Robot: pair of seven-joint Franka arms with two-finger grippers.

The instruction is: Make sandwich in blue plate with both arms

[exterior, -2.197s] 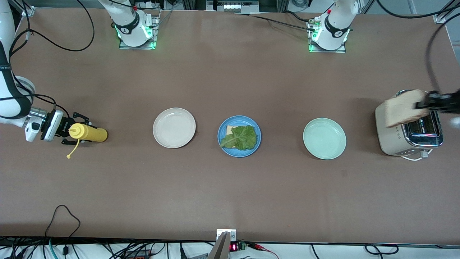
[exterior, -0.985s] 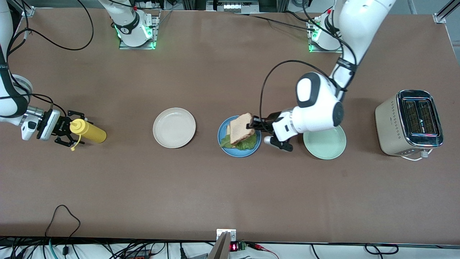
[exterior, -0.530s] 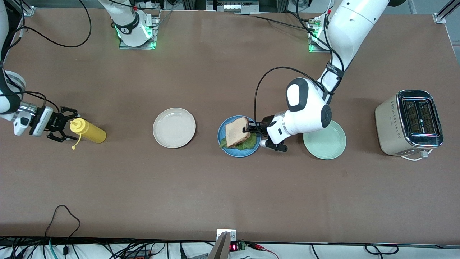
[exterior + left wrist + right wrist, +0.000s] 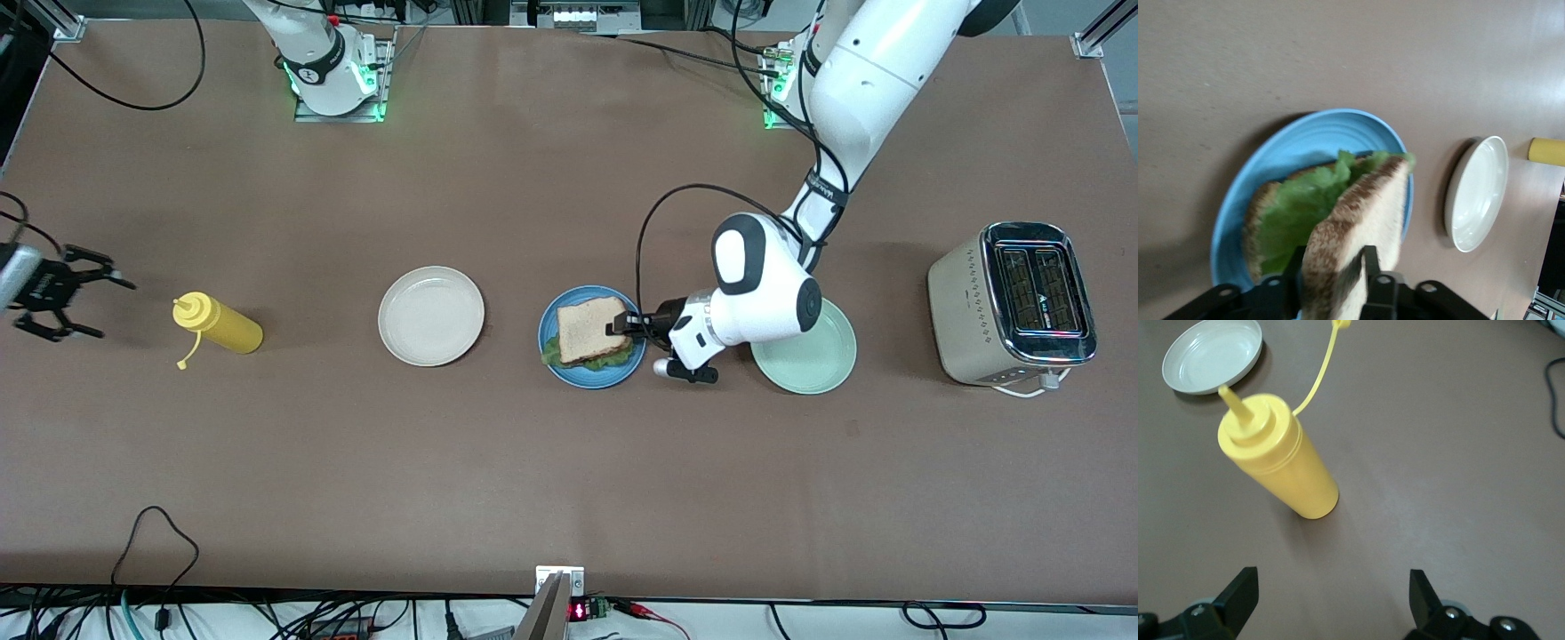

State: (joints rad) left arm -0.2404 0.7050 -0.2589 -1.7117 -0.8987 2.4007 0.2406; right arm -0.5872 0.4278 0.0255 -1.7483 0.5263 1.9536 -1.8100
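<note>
The blue plate [image 4: 590,380] [image 4: 1305,140] sits mid-table with the sandwich on it: a bottom toast [image 4: 1253,217], a green lettuce leaf [image 4: 615,359] [image 4: 1295,217] and a top toast slice [image 4: 589,329] [image 4: 1368,213] lying over them. My left gripper [image 4: 620,324] [image 4: 1333,257] is at the plate's edge toward the left arm's end, its fingers parted a little and still on either side of the top slice's edge. My right gripper [image 4: 100,308] [image 4: 1331,580] hangs open and empty over the table's right-arm end, apart from the yellow bottle.
A yellow squeeze bottle [image 4: 218,326] [image 4: 1281,460] stands upright near the right gripper. A cream-white plate [image 4: 431,316] [image 4: 1478,193] and a mint-green plate [image 4: 822,364] flank the blue one. A toaster [image 4: 1013,302] stands at the left arm's end.
My left gripper lowered the top slice flat onto the lettuce and its fingers have started to part. My right gripper drew back from the yellow bottle toward the table's end.
</note>
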